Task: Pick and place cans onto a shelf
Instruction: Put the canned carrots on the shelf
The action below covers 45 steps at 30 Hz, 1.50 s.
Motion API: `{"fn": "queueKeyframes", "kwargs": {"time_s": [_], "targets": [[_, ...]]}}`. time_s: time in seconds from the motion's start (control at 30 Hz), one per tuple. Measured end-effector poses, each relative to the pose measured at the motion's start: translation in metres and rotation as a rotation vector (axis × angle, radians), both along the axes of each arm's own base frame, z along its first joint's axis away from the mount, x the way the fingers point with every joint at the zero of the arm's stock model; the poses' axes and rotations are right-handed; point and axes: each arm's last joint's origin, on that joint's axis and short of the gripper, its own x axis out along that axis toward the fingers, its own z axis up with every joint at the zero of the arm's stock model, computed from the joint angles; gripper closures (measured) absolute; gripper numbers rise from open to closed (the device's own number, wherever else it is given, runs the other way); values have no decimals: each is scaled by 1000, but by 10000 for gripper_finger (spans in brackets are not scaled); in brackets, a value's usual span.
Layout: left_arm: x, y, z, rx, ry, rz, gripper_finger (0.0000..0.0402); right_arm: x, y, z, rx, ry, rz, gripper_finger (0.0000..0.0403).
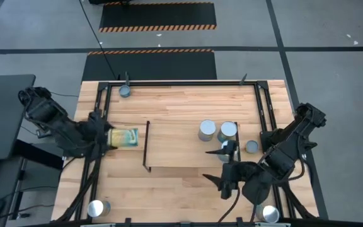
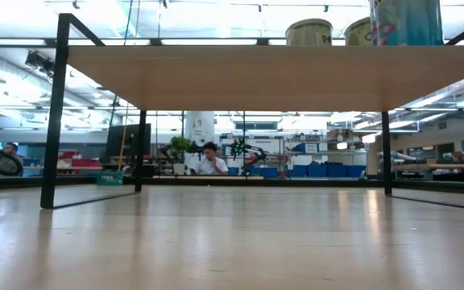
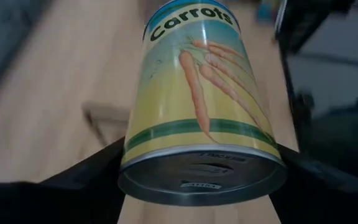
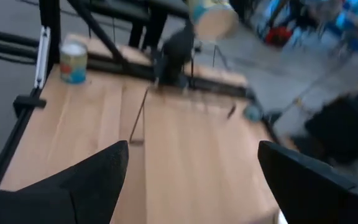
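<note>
My left gripper (image 1: pixel 109 137) is at the table's left, shut on a can (image 1: pixel 125 138) with a yellow carrot label, held just left of the shelf (image 1: pixel 175 148). The shelf is a low light-wood board with black wire end frames. Two cans (image 1: pixel 207 130) (image 1: pixel 228 130) stand upright on its right part. The low view also shows a teal-labelled can (image 2: pixel 405 20) on the board (image 2: pixel 232 76). My right gripper (image 1: pixel 218 166) hovers open and empty at the shelf's near right corner. My left gripper pinches the can's side wall (image 3: pixel 132 155) between its two fingers (image 3: pixel 92 177), next to the metal end that faces the wrist. The fingers come from the table's left, slanting down, and lie along the can. The can is lifted clear and tilted, its far end toward the shelf.
Loose cans stand on the table at the far left (image 1: pixel 125 91), near left (image 1: pixel 98 208), near right (image 1: pixel 270 214) and right of the shelf (image 1: pixel 252 146). A black rail frame (image 1: pixel 263 107) edges the table. The shelf's left half is bare board.
</note>
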Motion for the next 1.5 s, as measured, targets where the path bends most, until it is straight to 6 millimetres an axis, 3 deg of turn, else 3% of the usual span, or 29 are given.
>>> {"fn": "queueKeyframes", "kwargs": {"time_s": [0.2, 0.4, 0.53, 0.7, 0.93, 1.27, 1.5], "targets": [[29, -18, 3, 328, -278, -23, 86, 22, -6, 23, -116, -138, 48, 42], [69, -49, -26, 562, -477, -29, 86, 34, -13, 33, -198, -182, 112, 58], [90, -57, -49, 677, -585, -1, 86, 36, -15, 40, -252, -199, 194, 46], [118, -57, -70, 708, -606, -21, 86, 40, -29, 49, -231, -153, 229, 9], [152, -57, -84, 716, -631, -26, 86, 49, -52, 40, -230, -38, 259, 6], [167, -54, -88, 728, -688, -59, 86, 56, -67, 35, -215, 17, 264, 12], [171, -47, -89, 724, -680, -43, 85, 56, -67, 36, -173, 7, 289, 68]]}}
